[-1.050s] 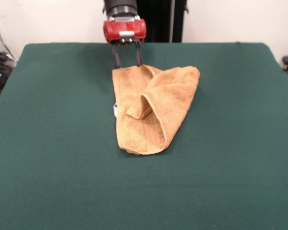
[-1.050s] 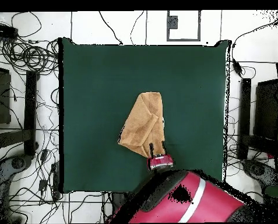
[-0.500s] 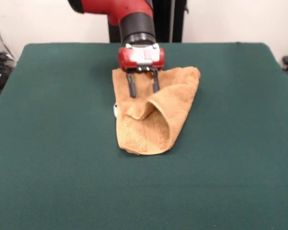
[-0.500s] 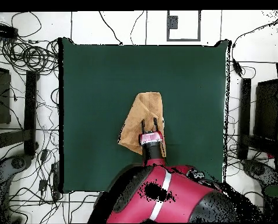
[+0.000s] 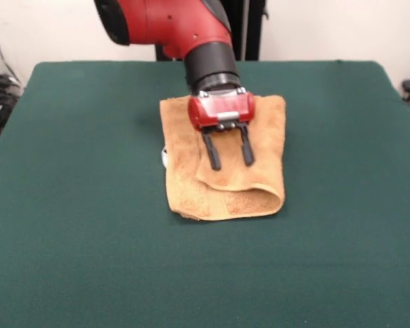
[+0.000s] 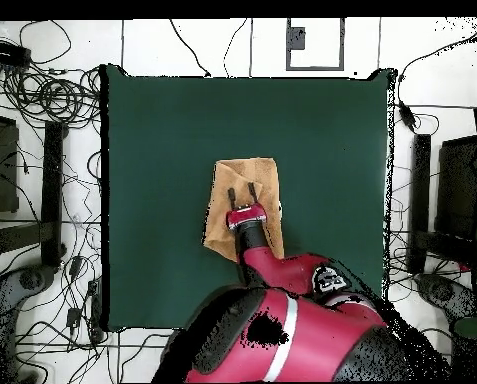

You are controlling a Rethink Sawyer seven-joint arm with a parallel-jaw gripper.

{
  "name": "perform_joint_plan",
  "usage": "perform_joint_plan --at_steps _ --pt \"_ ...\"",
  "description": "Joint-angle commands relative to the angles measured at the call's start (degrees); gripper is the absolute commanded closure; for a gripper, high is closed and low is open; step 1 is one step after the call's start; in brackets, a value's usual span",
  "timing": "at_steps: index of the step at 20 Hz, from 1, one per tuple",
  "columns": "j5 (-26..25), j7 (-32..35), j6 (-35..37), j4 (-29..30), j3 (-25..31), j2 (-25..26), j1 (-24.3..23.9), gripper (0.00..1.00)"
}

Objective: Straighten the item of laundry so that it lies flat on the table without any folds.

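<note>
The item of laundry point(image 5: 184, 184), a golden-tan terry towel, lies near the middle of the green table point(image 5: 82, 219). It is doubled over, with a rounded fold along its front edge and an upper layer covering its right part. A small white tag point(image 5: 164, 156) peeks out at its left edge. My gripper point(image 5: 231, 164) is down over the towel's upper layer, open, its two black fingers point(image 5: 213, 154) spread apart with cloth showing between them. In the overhead view the gripper point(image 6: 241, 189) is over the towel point(image 6: 220, 228), and the red arm hides the towel's near part.
The table point(image 6: 162, 130) extends well beyond the towel on all sides. Off the table, the overhead view shows tangled cables point(image 6: 52, 95) on the floor at the left and dark equipment stands point(image 6: 420, 200) on both sides.
The arm has swept from the towel's far edge across it toward the front edge. The raised, cone-like flap has been pushed flatter, and the towel's outline is now nearly rectangular.
</note>
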Motion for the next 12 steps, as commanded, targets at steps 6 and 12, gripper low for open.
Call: perform_joint_plan --at_steps 6,12 --pt "-24.54 34.20 24.42 -9.35 26.43 -2.08 -7.63 0.00" --pt "-46.26 58.74 29.88 -11.91 36.32 -0.97 -9.95 0.00"
